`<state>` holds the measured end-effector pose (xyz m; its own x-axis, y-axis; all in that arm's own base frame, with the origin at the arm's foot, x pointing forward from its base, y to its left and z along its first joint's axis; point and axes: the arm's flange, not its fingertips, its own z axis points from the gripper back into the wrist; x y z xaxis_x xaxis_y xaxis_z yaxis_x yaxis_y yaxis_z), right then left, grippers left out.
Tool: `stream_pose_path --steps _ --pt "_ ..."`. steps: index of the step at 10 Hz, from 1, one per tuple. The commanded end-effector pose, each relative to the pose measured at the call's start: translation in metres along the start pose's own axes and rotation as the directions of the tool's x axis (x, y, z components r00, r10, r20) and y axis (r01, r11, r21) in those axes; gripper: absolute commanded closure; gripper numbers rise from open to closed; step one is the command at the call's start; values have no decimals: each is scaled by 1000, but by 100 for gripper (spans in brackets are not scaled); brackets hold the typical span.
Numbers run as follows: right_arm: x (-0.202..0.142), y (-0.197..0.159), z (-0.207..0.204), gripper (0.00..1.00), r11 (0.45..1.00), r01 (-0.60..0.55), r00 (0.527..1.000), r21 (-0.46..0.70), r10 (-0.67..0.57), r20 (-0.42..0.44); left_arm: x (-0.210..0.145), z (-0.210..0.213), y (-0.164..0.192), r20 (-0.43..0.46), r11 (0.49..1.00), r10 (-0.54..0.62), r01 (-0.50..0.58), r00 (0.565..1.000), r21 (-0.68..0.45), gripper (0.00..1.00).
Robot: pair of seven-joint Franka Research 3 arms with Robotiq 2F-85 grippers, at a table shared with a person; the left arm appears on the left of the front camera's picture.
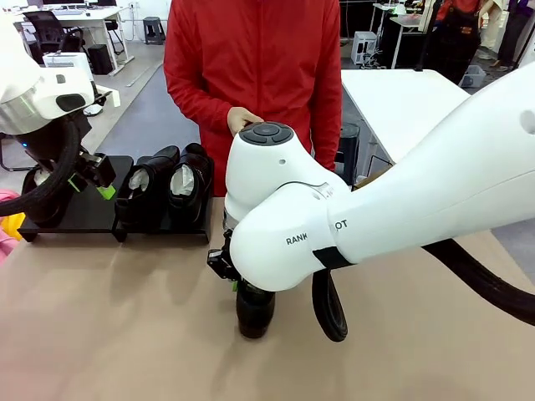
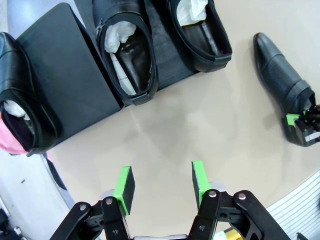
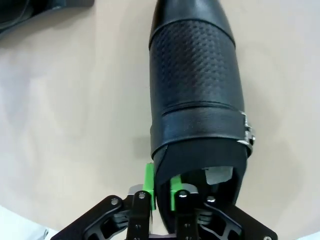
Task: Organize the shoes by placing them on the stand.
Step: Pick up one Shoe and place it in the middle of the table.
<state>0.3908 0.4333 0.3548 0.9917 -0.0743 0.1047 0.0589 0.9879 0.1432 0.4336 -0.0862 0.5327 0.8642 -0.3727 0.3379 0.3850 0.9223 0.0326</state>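
Two glossy black shoes (image 1: 150,180) (image 1: 191,177) with white paper inside lie side by side on the right panel of the black stand (image 1: 84,213). A third shoe (image 2: 22,105) rests at the stand's far left end. My left gripper (image 2: 161,185) hovers open over bare table in front of the stand (image 2: 65,75), nothing between its green pads. The fourth shoe (image 3: 195,90) lies on the table near the middle. My right gripper (image 3: 161,192) is shut on its side wall at the heel opening. In the front view that shoe (image 1: 255,313) pokes out below the right arm.
A person in a red top stands at the far side, one hand (image 1: 242,119) just behind my right arm's wrist. Something pink and yellow (image 1: 7,224) sits at the table's left edge beside the stand. The tan table (image 1: 125,334) runs open toward the front.
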Motion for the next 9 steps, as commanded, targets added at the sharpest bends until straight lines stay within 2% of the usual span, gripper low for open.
stream_pose_path --steps 1,4,7,8,9 --pt "4 8 4 54 1000 19 1000 -9 -19 7 -2 0 2 0 1000 -13 13 1000 -1 39" --pt "0 2 19 2 997 74 997 23 -74 9 -2 0 2 0 1000 -13 13 1000 -1 39" --pt "-11 -23 46 0 983 172 984 63 -169 -47 -2 0 2 0 1000 -13 13 1000 -1 39" --pt "1 0 26 0 997 71 997 41 -71 -5 -2 0 2 0 1000 -13 13 1000 -1 39" --pt "1 0 26 0 997 71 997 41 -71 -5 -2 0 2 0 1000 -13 13 1000 -1 39"
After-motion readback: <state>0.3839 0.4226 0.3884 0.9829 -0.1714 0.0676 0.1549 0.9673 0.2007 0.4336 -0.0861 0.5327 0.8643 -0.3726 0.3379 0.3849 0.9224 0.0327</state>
